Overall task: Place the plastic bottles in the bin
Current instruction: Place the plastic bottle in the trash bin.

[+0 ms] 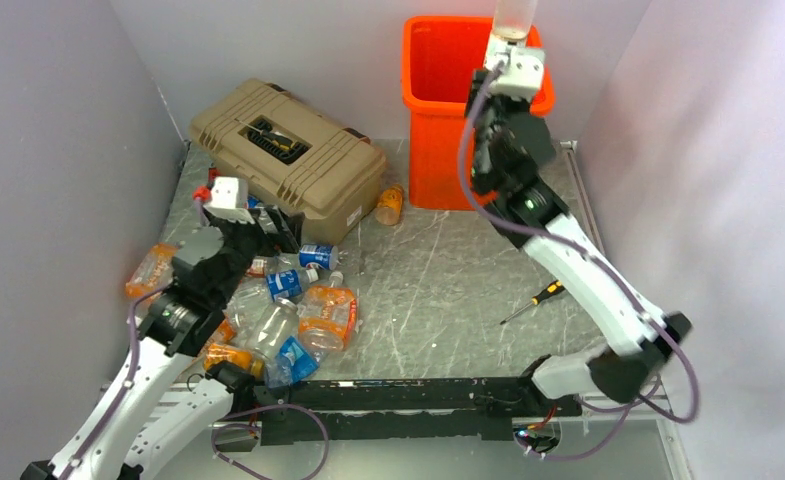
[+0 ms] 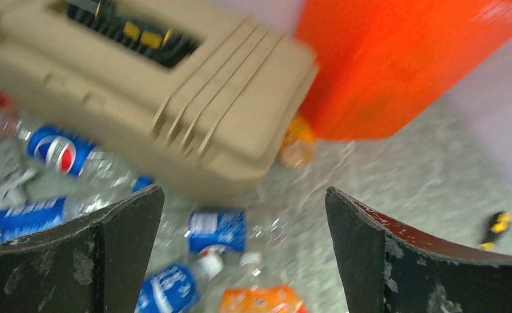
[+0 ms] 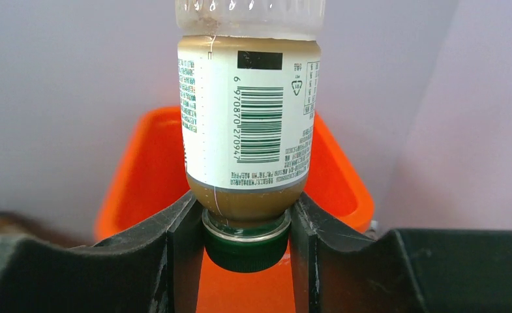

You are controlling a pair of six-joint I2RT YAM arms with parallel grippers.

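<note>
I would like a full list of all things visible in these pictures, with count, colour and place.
bin: one, bright orange, far side, right of centre.
toolbox: one, tan, far left, beside the bin.
held bottle: one, white label, green cap, raised near the bin's opening.
loose bottles: several, count unclear, blue and orange labels, piled near left.
small bottle: one, orange, lying between toolbox and bin.
screwdrivers: two, black and yellow, one on the table right of centre, one on the toolbox lid.
table: one, grey, scratched, under the objects.
left end effector: open, over the pile.
right end effector: shut on the held bottle's neck.
</note>
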